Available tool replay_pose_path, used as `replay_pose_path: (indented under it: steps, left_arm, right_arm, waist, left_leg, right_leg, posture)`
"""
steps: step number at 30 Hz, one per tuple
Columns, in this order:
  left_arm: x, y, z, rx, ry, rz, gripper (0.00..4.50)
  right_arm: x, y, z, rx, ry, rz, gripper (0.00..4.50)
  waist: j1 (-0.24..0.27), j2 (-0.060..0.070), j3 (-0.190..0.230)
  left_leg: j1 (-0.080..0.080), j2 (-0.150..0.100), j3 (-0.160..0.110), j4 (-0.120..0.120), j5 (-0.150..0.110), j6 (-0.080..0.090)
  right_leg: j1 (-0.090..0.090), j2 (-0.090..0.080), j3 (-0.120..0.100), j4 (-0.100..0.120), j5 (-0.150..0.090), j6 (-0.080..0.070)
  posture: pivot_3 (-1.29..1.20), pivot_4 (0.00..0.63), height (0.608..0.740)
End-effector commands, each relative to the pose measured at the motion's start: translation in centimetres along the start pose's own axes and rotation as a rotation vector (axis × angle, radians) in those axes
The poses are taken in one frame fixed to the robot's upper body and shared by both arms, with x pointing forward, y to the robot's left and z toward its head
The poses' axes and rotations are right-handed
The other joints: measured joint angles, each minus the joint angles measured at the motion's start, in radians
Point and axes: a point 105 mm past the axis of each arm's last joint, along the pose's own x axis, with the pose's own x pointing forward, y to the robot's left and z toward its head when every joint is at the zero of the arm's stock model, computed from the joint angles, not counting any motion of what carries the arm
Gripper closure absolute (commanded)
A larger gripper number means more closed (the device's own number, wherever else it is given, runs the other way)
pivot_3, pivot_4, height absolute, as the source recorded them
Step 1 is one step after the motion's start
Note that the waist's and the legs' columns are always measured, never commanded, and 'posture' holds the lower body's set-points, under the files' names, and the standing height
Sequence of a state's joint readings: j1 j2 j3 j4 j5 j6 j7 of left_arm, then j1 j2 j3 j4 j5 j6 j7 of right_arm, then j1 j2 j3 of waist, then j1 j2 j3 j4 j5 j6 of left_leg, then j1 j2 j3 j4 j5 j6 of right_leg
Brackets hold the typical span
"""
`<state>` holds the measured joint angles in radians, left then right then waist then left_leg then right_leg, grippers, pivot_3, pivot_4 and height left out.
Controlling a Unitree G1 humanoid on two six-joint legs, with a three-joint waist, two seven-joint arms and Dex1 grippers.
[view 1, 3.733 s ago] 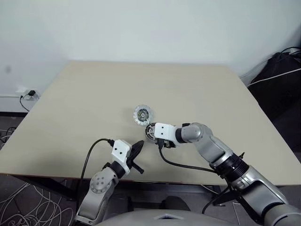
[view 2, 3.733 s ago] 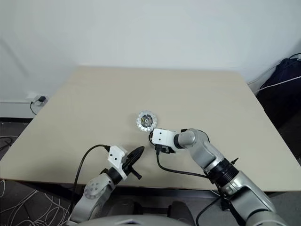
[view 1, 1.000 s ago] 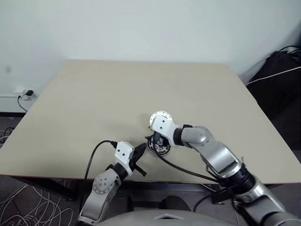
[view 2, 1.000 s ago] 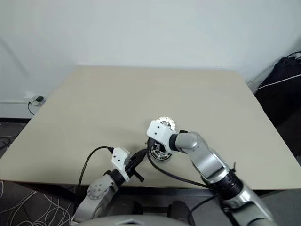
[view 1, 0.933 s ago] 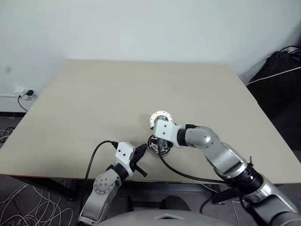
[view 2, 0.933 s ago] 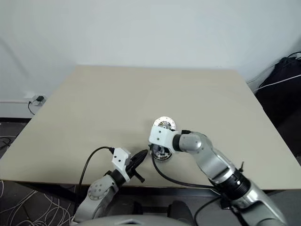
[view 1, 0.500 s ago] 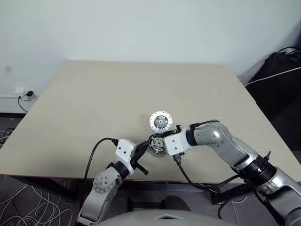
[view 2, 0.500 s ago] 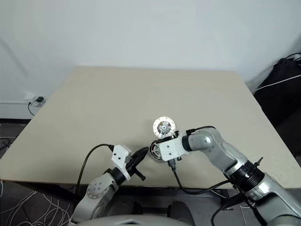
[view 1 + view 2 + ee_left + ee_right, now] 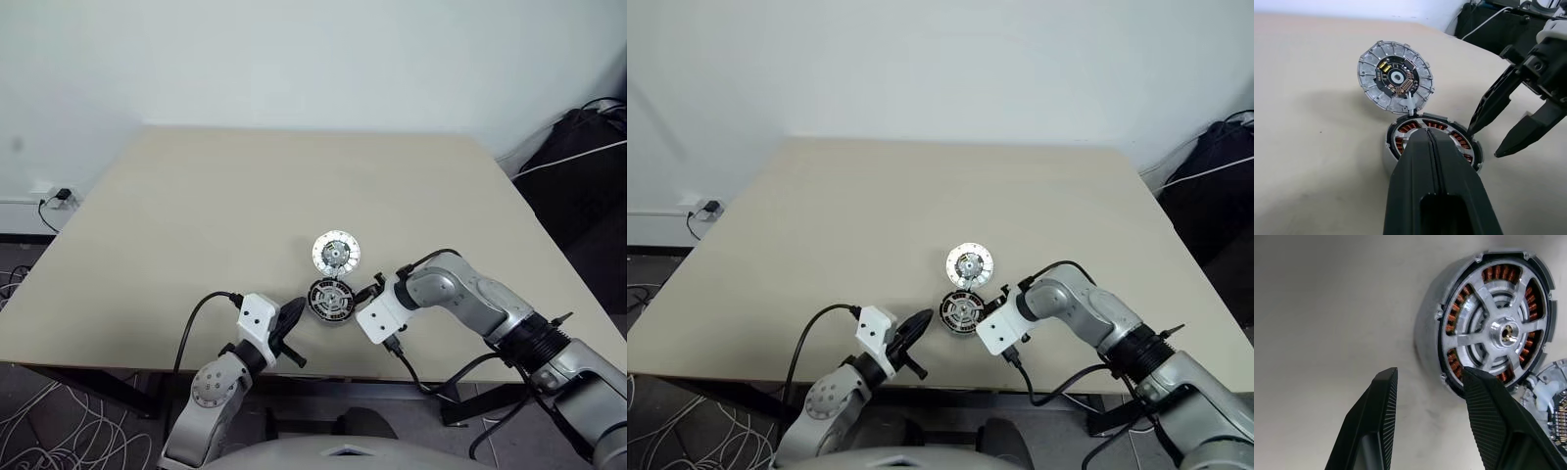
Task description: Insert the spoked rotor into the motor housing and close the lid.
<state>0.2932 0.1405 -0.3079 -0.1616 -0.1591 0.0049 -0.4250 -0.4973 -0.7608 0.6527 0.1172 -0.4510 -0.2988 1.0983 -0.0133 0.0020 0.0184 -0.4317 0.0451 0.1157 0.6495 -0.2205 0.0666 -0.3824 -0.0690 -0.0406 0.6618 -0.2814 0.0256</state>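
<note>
The motor housing lies near the table's front edge, its copper windings showing through the spoked rotor that sits inside it. The lid lies just behind the housing, touching its rim, with its shiny face and dark middle turned up. My right gripper is open and empty just to the right of the housing, pointing down at the table. My left gripper is shut and empty, its tip at the housing's left front side.
The beige table reaches far back and to both sides of the parts. A black cable loops from my left wrist over the front edge. Dark bags stand past the table's right corner.
My right gripper has come off the top of the housing, swung to its right and lower, and rolled its wrist. The rotor stays in the housing. My left gripper has kept still.
</note>
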Motion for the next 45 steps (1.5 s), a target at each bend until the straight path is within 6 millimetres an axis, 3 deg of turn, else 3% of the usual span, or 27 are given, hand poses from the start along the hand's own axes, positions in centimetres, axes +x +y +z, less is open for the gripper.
replay_pose_path:
  steps: [1,8,11,15,16,23,28,36,45]
  left_arm:
    - [0.1,0.2,0.3,0.013,-0.037,-0.002,4.5]
    - [0.1,0.8,-1.1,0.009,-0.035,0.006,4.5]
    - [0.1,0.9,-1.5,0.007,-0.037,0.008,4.5]
    - [0.1,0.9,-1.9,0.006,-0.039,0.01,4.5]
    - [0.1,0.9,-2.0,0.006,-0.04,0.01,4.5]
    - [0.2,0.9,-2.3,0.011,-0.041,0.005,4.5]
    - [0.4,1.0,-2.4,0.014,-0.039,-0.005,4.5]
    - [0.6,0.9,-2.5,0.01,-0.038,-0.018,4.5]
    - [0.8,0.5,-2.2,0.01,-0.042,-0.033,4.5]
  right_arm:
    - [-0.6,-1.2,-0.2,-0.032,0.013,-0.026,2.28]
    - [-0.2,-1.1,-0.3,-0.041,0.016,0.002,2.28]
    - [-0.1,-1.0,-0.3,-0.046,0.015,0.01,2.92]
    - [0.1,-1.2,-0.2,-0.039,0.005,-0.009,4.19]
    - [0.1,-1.2,-0.2,-0.04,0.004,-0.011,4.34]
    - [0.0,-1.4,-0.2,-0.036,0.007,-0.035,4.38]
    - [-1.3,-1.6,0.5,0.012,-0.027,-0.052,4.38]
    - [-3.0,0.4,3.1,0.203,-0.143,0.008,4.38]
    - [-1.9,1.0,5.2,0.516,-0.189,-0.032,4.38]
  waist:
    - [0.0,0.0,0.0]
    - [0.001,0.001,0.0]
    - [0.001,0.001,-0.001]
    - [0.001,0.001,-0.001]
    - [0.001,0.002,-0.001]
    - [0.0,0.002,-0.001]
    - [0.003,0.002,-0.001]
    - [0.003,0.002,-0.001]
    - [0.003,0.002,-0.001]
  left_leg:
    - [0.0,0.0,0.0,0.0,0.0,0.0]
    - [0.0,0.0,0.0,0.0,0.0,0.0]
    - [0.0,0.0,0.0,0.0,0.0,0.0]
    - [0.0,0.0,0.0,0.0,0.0,0.0]
    - [0.0,0.0,0.0,0.0,0.0,0.0]
    - [0.0,-0.001,0.0,0.0,0.0,0.0]
    - [0.0,-0.001,0.0,0.0,0.0,0.0]
    - [-0.001,-0.001,0.0,0.0,0.0,0.0]
    - [-0.001,-0.001,0.0,0.0,0.0,0.0]
  right_leg:
    - [0.0,0.0,0.0,0.0,0.0,0.0]
    - [0.0,-0.001,0.0,0.0,0.0,0.0]
    - [0.0,-0.002,0.0,0.0,0.0,0.0]
    - [0.0,-0.002,0.0,0.0,0.0,0.0]
    - [0.0,-0.002,0.0,0.0,0.0,0.0]
    - [0.0,-0.003,0.0,0.001,0.0,0.0]
    - [0.0,-0.003,-0.001,0.001,0.0,0.0]
    - [-0.001,-0.004,-0.001,0.0,0.0,-0.001]
    - [-0.001,-0.005,-0.003,0.001,0.0,-0.001]
  posture:
    - [0.0,0.0,0.74]
    - [0.0,0.0,0.74]
    - [0.0,0.0,0.74]
    - [0.0,0.0,0.74]
    - [0.0,0.0,0.74]
    - [0.0,0.0,0.74]
    - [0.0,0.0,0.74]
    - [0.0,0.0,0.74]
    - [0.0,0.0,0.74]
